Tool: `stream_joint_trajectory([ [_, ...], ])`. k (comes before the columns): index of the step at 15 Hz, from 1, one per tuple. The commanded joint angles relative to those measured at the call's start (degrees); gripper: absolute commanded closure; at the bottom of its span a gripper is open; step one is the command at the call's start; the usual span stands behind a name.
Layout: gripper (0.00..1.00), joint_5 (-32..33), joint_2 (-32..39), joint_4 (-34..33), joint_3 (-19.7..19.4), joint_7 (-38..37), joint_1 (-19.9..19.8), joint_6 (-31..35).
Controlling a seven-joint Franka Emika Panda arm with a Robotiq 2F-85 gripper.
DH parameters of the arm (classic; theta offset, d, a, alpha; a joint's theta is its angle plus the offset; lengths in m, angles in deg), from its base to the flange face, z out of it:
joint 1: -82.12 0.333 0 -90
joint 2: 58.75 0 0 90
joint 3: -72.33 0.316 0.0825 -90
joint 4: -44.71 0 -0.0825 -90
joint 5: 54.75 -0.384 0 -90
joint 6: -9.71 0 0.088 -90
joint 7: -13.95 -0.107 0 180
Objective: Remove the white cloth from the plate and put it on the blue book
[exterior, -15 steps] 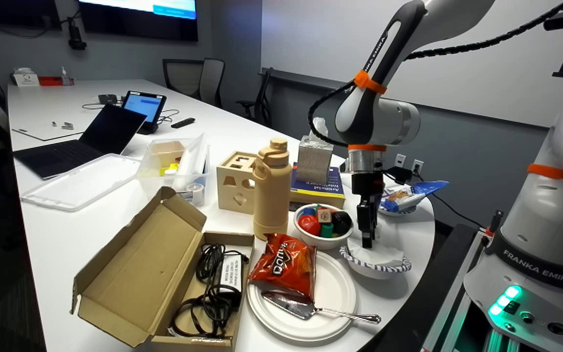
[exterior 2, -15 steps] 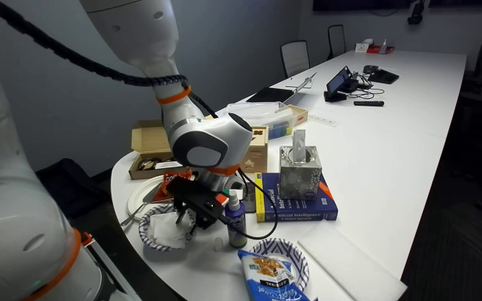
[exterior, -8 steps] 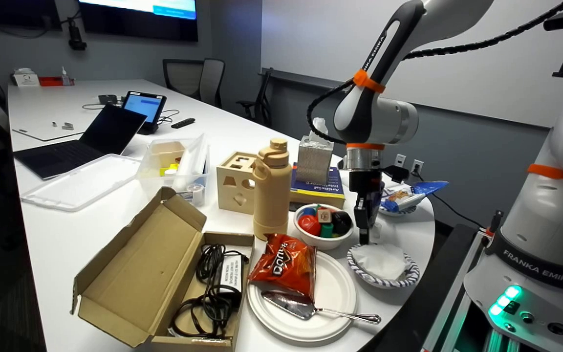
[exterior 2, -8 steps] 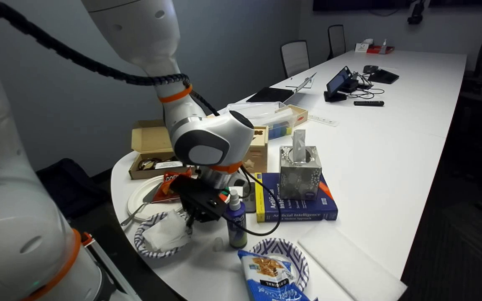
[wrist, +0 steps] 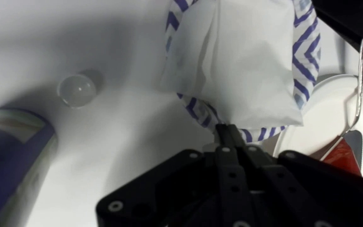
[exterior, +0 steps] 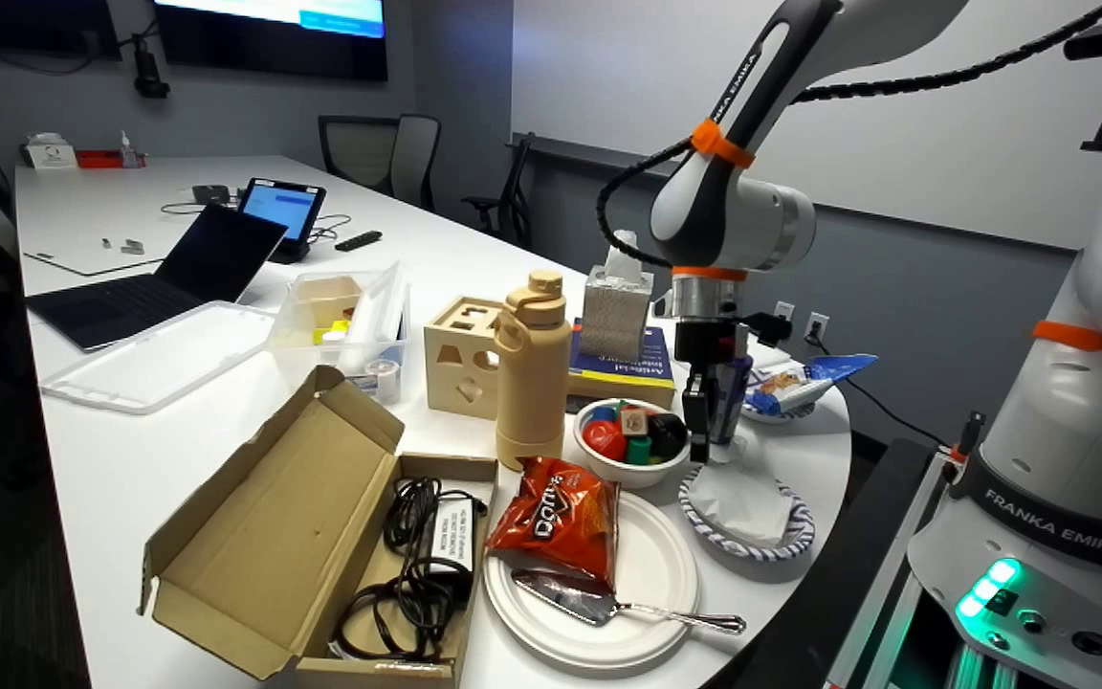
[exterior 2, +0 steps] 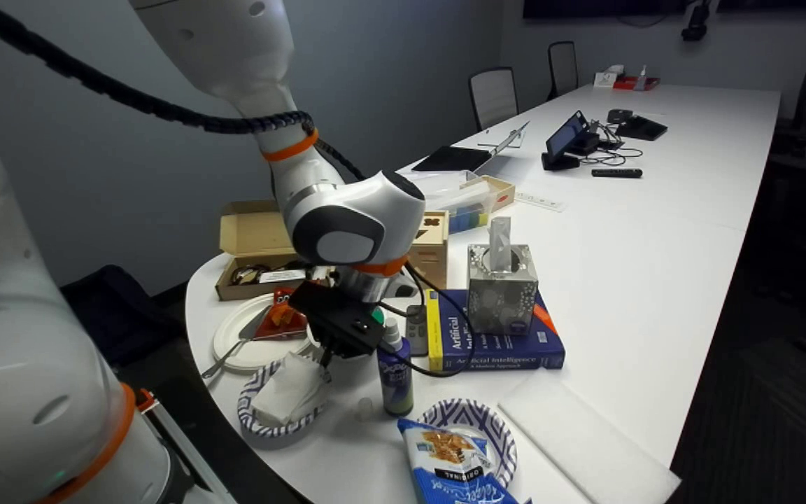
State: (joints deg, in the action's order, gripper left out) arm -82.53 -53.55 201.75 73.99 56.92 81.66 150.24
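Note:
A folded white cloth (exterior 2: 291, 388) lies in the blue-and-white patterned, bowl-like plate (exterior 2: 252, 420) by the table's rounded end. In the wrist view its near edge rises in creases to my gripper (wrist: 227, 126), whose fingers are together at the plate's rim. The cloth looks pinched there; whether the rim is caught too, I cannot tell. An exterior view also shows the cloth (exterior: 742, 502) lifted on the side nearest the gripper (exterior: 699, 455). The blue book (exterior 2: 550, 346) lies flat farther along the table, partly covered by a silver tissue box (exterior 2: 501, 301).
A purple spray bottle (exterior 2: 396, 381) stands close beside the gripper, with a small clear cap (wrist: 77, 90) near it. Around are a bowl of blocks (exterior: 632, 469), stacked white plates (exterior: 651, 641), a tall bottle (exterior: 532, 383), a chip plate (exterior 2: 504, 437) and a white flat sheet (exterior 2: 585, 441).
The jaws have come together at the cloth's edge and the gripper has risen. The cloth's near side has lifted with it. The patterned plate has shifted, first away, then slightly back.

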Motion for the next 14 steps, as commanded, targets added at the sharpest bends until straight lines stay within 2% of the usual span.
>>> stream_joint_trajectory([
  [1, 1.00, 1.8, -6.3, 1.4, 0.2, -1.7, -0.3, -1.4],
  [4, 1.00, 5.9, -10.9, 1.4, -0.3, -6.0, 0.3, -4.6],
  [7, 1.00, 12.5, -16.8, 1.3, -0.5, -14.5, 0.5, -9.8],
  [9, 1.00, 16.0, -21.8, 1.3, -0.5, -19.1, 0.8, -13.5],
  [14, 1.00, 21.2, -36.9, 1.6, 0.8, -25.1, 3.4, -19.5],
])
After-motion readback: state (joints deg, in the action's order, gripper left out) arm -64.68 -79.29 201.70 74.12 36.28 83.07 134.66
